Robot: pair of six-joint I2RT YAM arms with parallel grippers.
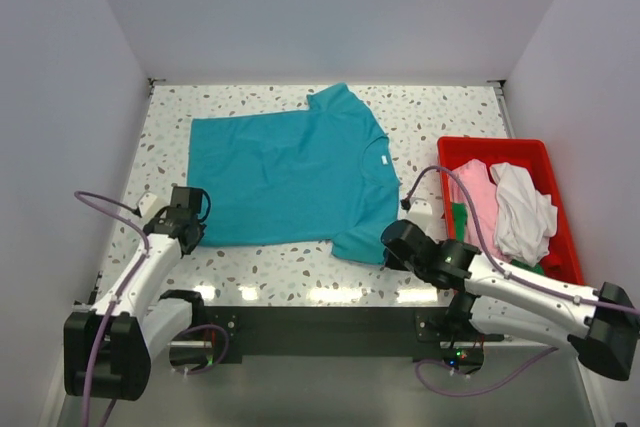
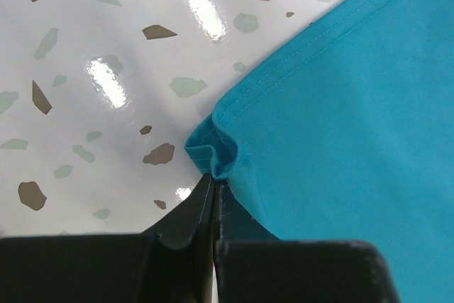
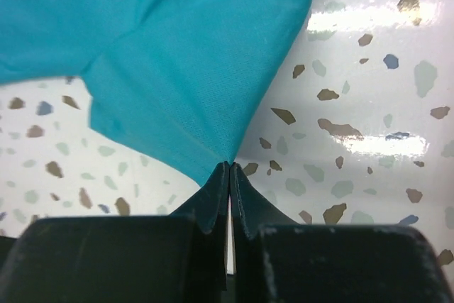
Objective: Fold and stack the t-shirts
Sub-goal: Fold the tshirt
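Across the middle of the speckled table [image 1: 250, 282], from close to the left edge to short of the right one, the teal t-shirt [image 1: 285, 172] lies spread flat. Its collar and small white neck label [image 1: 377, 160] face the right edge and its hem faces the left. At the shirt's near left corner the left gripper [image 2: 215, 184] has its fingers pressed together on the hem corner, which bunches into a small fold at the tips. Toward the near edge on the right, the right gripper [image 3: 230, 169] is pinching the tip of the near sleeve, jaws closed on the cloth. By the right edge a red bin [image 1: 492, 143] holds the pink t-shirt [image 1: 478, 192], the white t-shirt [image 1: 522, 209] and a glimpse of the green t-shirt [image 1: 458, 219], all crumpled and unfolded.

This looks like the start of the first fold, with both near-side holds taken. The next move likely calls for lifting the sleeve tip with the right gripper and carrying it inward over the shirt toward the middle, with the left gripper staying about where it is. The sleeve-tip hold looks slight and may slip
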